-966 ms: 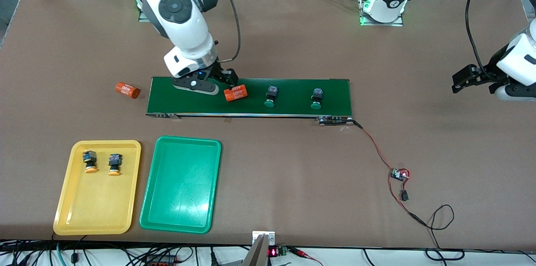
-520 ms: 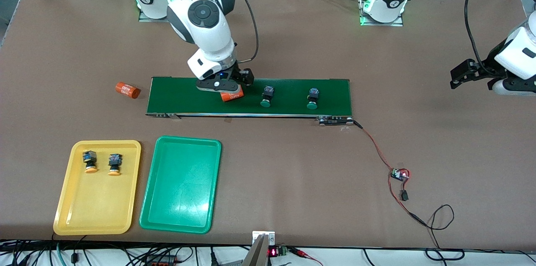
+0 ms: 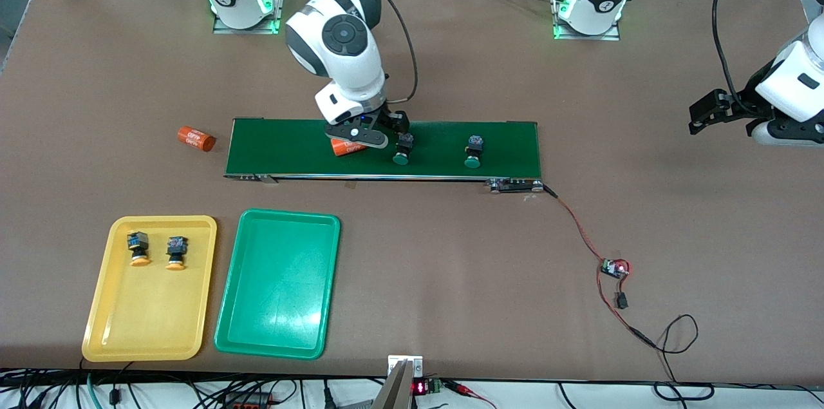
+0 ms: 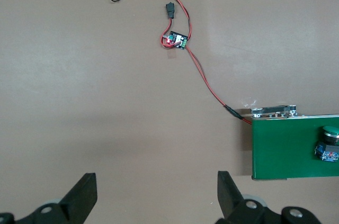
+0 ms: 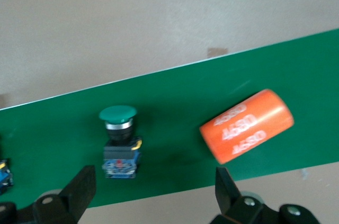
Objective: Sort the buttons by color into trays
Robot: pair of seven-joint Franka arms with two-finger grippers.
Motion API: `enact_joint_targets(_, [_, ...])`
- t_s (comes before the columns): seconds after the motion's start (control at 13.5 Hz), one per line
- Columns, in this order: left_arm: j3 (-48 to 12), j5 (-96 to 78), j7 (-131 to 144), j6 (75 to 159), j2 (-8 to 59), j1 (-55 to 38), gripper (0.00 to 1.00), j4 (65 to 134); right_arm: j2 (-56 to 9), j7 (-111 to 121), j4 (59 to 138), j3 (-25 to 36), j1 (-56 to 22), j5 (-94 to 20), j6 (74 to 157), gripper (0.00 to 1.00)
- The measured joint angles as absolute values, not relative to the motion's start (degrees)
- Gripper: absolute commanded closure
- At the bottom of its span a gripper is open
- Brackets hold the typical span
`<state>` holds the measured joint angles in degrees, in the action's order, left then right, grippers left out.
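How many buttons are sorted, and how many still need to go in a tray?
About halfway. Two orange buttons already lie in the yellow tray. The green tray holds nothing yet. Two green buttons still sit on the belt. The right gripper is open over the belt, above one green button, beside an orange cylinder. The left gripper waits open over bare table.
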<state>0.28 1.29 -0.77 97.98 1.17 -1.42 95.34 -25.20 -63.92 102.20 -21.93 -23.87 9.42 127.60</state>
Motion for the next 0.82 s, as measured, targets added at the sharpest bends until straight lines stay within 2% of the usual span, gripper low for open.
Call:
enact_joint_targets(0.59, [0.14,1.29,-0.77,97.85,1.17,-1.42,0.00,94.88,-29.02,-66.37,101.15,-21.48,-25.10,11.40,127.64,0.00])
enact_joint_targets(0.82, [0.14,1.29,-0.77,97.85,1.17,-1.42,0.00,94.83,-31.33,-67.74,101.08,-20.30,-25.96,12.85,130.00,0.00])
